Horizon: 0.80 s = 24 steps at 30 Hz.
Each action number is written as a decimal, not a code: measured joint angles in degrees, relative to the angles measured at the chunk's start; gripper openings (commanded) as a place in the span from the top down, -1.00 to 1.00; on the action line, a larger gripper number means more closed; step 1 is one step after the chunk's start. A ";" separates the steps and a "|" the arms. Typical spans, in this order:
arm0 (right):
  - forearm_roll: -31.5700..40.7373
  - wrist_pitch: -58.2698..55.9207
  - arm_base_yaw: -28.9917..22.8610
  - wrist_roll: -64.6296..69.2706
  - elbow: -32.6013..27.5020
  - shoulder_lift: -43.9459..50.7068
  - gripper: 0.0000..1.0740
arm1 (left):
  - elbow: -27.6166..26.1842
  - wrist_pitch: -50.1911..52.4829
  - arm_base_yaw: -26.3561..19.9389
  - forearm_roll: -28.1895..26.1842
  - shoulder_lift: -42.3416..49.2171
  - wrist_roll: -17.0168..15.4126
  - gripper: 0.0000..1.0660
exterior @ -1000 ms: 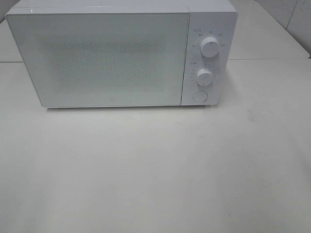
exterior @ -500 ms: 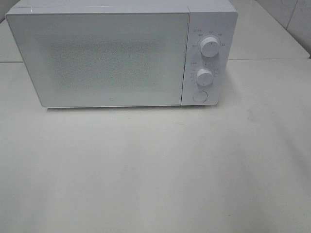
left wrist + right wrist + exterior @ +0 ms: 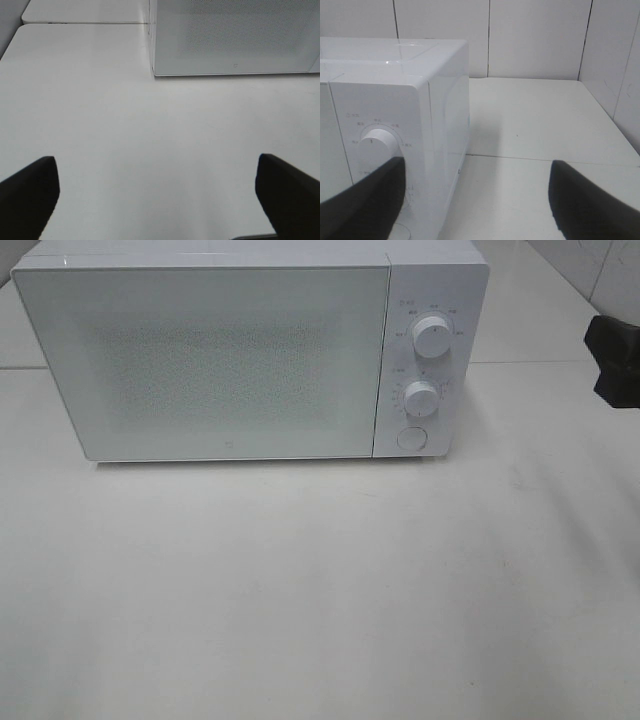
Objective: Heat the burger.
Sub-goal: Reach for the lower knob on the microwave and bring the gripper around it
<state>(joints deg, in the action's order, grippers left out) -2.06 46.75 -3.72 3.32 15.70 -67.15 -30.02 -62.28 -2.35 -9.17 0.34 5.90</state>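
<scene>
The left end effector (image 3: 156, 160) and right end effector (image 3: 477, 165) are held apart, empty; the microwave (image 3: 230, 360) upper knob (image 3: 377, 145) could be clipped by the right.

White microwave (image 3: 440, 290), its door (image 3: 215, 365) speckled with fine grey dots, on white table (image 3: 320, 590)

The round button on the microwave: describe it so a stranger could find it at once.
Find the white microwave at the back of the table; its control panel runs down the right of the door. There, below the upper knob and the lower knob, sits the button at the panel's foot. It is flat with no scale marks around it, while both knobs stick out.
</scene>
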 measured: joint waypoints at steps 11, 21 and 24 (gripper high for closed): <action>20.40 13.41 -16.44 -11.97 -0.06 -15.58 -0.42 | 0.00 0.00 0.00 0.00 0.00 0.00 -0.88; 37.64 21.72 -30.94 -13.87 0.17 -25.95 -0.42 | 0.00 0.00 0.00 0.00 0.00 0.00 -0.88; 42.86 21.77 -34.78 -13.92 1.20 -28.53 -0.42 | 0.00 0.00 0.00 0.00 0.00 0.00 -0.88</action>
<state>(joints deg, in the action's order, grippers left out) 40.79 68.53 -38.50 -10.60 16.90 -95.68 -30.02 -62.28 -2.35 -9.17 0.34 5.90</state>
